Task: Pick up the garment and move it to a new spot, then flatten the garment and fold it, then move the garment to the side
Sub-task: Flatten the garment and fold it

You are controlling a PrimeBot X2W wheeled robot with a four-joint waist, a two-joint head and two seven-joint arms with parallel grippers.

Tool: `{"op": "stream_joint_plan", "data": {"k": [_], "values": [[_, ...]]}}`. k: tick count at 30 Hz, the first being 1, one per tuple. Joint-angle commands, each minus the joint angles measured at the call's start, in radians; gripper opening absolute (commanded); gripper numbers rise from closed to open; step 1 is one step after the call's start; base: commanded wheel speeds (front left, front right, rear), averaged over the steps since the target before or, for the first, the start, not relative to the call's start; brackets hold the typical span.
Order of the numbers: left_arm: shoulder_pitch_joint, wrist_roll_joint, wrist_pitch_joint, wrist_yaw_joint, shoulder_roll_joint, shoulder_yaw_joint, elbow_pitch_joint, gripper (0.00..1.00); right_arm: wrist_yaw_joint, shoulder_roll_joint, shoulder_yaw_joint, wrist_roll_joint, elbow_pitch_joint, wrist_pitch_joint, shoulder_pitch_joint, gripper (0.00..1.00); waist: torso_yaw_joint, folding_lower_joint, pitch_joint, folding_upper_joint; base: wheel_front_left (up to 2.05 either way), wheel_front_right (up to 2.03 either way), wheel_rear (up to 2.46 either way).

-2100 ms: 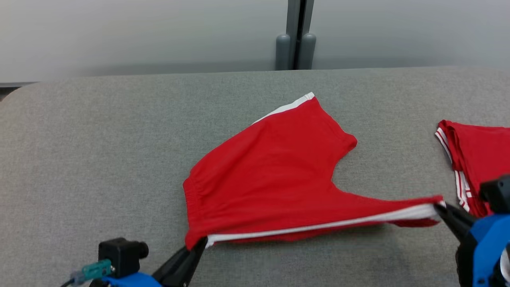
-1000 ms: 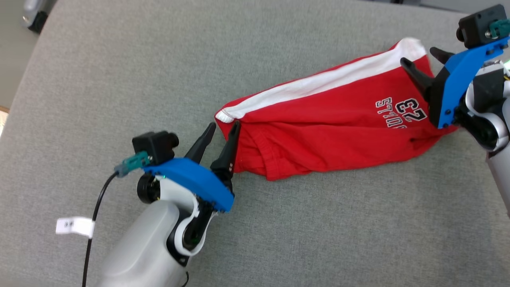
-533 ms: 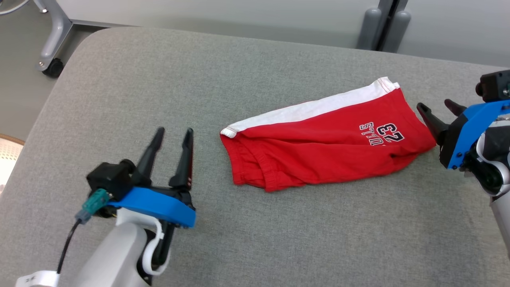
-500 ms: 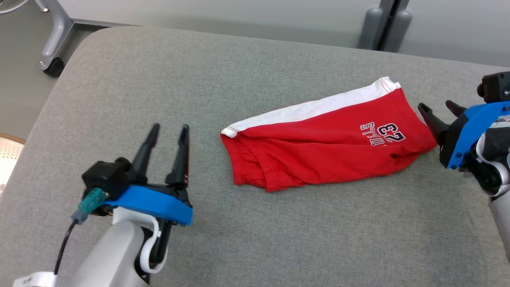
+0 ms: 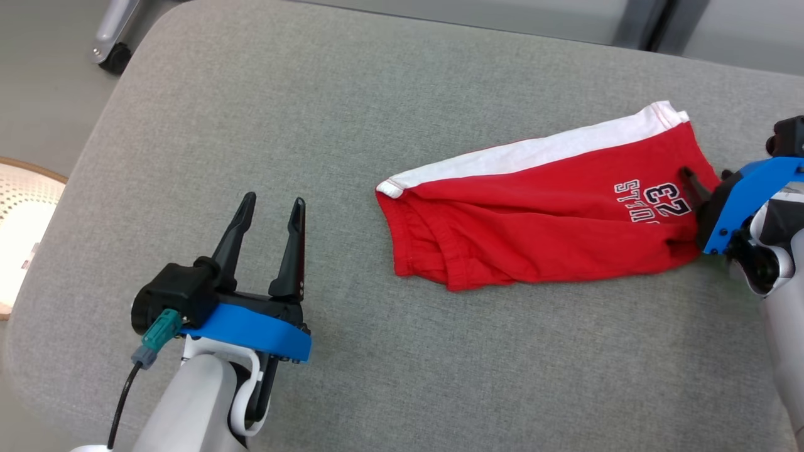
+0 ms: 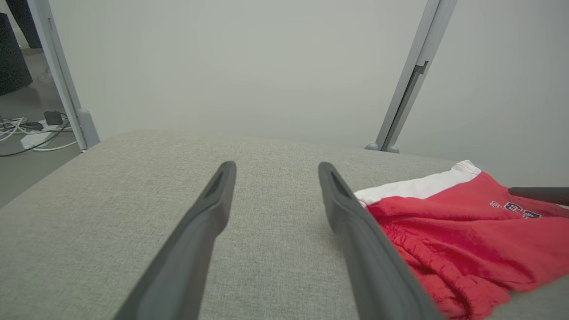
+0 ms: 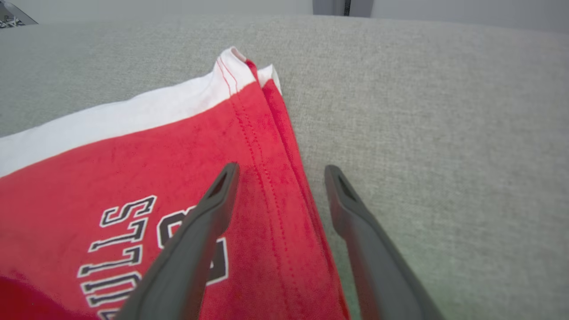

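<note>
The garment point(image 5: 540, 213) is a pair of red shorts with a white side stripe and dark lettering. It lies folded lengthwise on the grey padded table point(image 5: 314, 125). My left gripper point(image 5: 274, 199) stands open and holds nothing, a short way left of the waistband end. In the left wrist view the left gripper point(image 6: 276, 165) points past the garment point(image 6: 444, 222), which lies to its right. My right gripper point(image 5: 706, 174) is open at the garment's right hem. In the right wrist view the right gripper point(image 7: 281, 167) straddles the hem edge of the garment point(image 7: 178, 146), one finger above the lettering.
The table's rounded left edge point(image 5: 56, 238) drops to the floor, where a pale perforated round thing point(image 5: 19, 213) sits. A frame's caster point(image 5: 113, 53) stands beyond the far left corner. A grey post point(image 6: 409, 89) and a wall rise behind the table.
The head camera has shifted. My left gripper has drawn back to the left, away from the waistband. My right gripper has come in over the garment's right hem. Both have opened.
</note>
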Motion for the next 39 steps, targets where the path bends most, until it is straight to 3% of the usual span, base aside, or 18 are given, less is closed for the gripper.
{"op": "stream_joint_plan", "data": {"k": [1,5,6,7,15,25,32,39], "values": [[0.004,0.014,-0.004,-0.009,-0.012,0.010,0.004,1.00,0.001,0.010,-0.008,-0.027,0.029,0.014,-0.017,1.00,0.014,0.0000,0.011,0.0000,0.00,0.00,0.00],[0.010,0.043,-0.004,-0.022,-0.028,0.022,0.015,1.00,0.002,0.035,0.006,-0.081,0.081,0.044,-0.013,1.00,0.016,0.0000,0.008,0.0000,0.00,0.00,0.00],[0.013,0.048,-0.004,-0.025,-0.033,0.026,0.017,1.00,0.002,0.041,0.012,-0.088,0.086,0.044,-0.011,0.30,0.012,0.0000,0.004,0.0000,0.00,0.00,0.00],[0.018,0.054,-0.004,-0.027,-0.035,0.030,0.017,1.00,0.002,0.048,0.016,-0.089,0.089,0.038,-0.007,0.00,0.008,0.0000,-0.002,0.0000,0.00,0.00,0.00],[0.054,0.077,-0.004,-0.036,-0.025,0.047,0.028,1.00,0.000,0.032,-0.042,-0.134,0.085,-0.063,0.001,0.00,-0.056,0.0000,-0.065,0.0000,0.00,0.00,0.00],[0.103,0.084,-0.004,-0.042,-0.011,0.005,0.059,1.00,0.001,-0.019,-0.181,-0.278,0.036,-0.093,0.102,0.00,-0.110,0.0000,-0.170,0.0000,0.00,0.00,0.00],[0.121,0.075,-0.004,-0.043,-0.007,-0.031,0.080,1.00,0.000,0.031,-0.193,-0.351,-0.057,-0.070,0.149,0.00,-0.114,0.0000,-0.214,0.0000,0.00,0.00,0.00],[0.115,0.064,-0.004,-0.041,-0.012,-0.066,0.086,1.00,0.000,0.112,-0.068,-0.383,-0.135,-0.001,0.114,0.00,-0.086,0.0000,-0.228,0.0000,0.00,0.00,0.00]]}}
